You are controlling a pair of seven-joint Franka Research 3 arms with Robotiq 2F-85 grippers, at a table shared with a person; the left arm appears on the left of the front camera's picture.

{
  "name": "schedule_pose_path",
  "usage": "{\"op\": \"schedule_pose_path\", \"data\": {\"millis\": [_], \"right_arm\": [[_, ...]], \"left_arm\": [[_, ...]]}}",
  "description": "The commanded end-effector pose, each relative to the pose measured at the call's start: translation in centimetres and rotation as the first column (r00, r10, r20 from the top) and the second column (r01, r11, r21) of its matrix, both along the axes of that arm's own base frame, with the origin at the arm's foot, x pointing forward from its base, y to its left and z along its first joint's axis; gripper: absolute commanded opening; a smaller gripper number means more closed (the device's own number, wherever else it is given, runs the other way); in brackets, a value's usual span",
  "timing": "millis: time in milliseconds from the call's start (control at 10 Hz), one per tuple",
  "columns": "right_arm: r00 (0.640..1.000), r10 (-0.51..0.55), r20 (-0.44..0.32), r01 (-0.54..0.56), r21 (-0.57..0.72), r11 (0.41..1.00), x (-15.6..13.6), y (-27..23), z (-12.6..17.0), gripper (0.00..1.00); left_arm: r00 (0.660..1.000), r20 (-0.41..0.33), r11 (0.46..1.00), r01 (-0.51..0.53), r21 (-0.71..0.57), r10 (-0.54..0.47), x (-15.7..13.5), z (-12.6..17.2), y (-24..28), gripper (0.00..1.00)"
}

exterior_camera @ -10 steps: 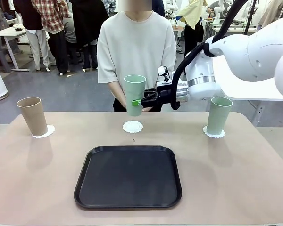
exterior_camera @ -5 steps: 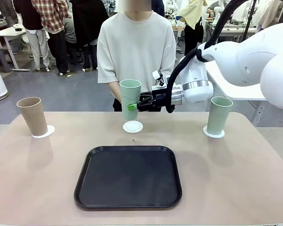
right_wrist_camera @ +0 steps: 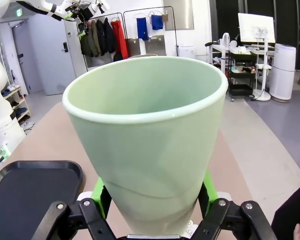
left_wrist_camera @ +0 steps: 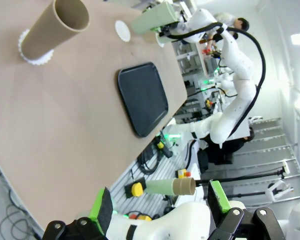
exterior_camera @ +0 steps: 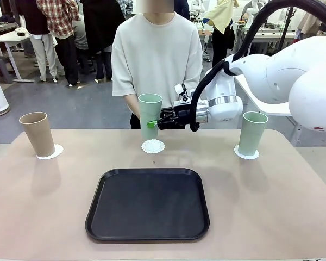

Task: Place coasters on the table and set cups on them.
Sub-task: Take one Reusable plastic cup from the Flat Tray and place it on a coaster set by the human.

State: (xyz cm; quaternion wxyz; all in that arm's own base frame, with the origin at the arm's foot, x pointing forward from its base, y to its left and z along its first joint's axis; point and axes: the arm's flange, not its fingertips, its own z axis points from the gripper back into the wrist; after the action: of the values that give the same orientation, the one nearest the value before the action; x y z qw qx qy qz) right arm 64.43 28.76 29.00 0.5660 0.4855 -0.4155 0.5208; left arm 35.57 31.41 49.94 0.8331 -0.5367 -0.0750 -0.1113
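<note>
The right claw (exterior_camera: 154, 123) is clamped on the lower part of a mint green cup (exterior_camera: 150, 115), upright, just above the middle coaster (exterior_camera: 153, 146) on the counter (exterior_camera: 271, 190). The left claw (left_wrist_camera: 160, 202) stands wide apart and holds nothing.

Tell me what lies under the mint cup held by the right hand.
The right hand holds the mint cup over the middle coaster, a white doily on the table. The cup's base does not touch the coaster.
</note>
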Motion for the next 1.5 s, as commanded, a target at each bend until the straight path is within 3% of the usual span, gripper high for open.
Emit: {"op": "schedule_pose_path", "data": {"millis": [0, 1400], "right_arm": [[0.999, 0.050, 0.001, -0.050, -0.016, 0.999, 1.0, 0.4, -0.7, 0.84], [0.993, 0.114, -0.030, -0.115, -0.050, 0.992, 2.2, -0.1, -3.1, 0.84]], "left_arm": [[1.000, 0.001, 1.000, 0.000, -0.005, 0.000, -0.2, 0.2, 0.0, 1.00], [1.000, 0.001, 1.000, 0.000, -0.005, 0.000, -0.2, 0.2, 0.0, 1.00]]}}
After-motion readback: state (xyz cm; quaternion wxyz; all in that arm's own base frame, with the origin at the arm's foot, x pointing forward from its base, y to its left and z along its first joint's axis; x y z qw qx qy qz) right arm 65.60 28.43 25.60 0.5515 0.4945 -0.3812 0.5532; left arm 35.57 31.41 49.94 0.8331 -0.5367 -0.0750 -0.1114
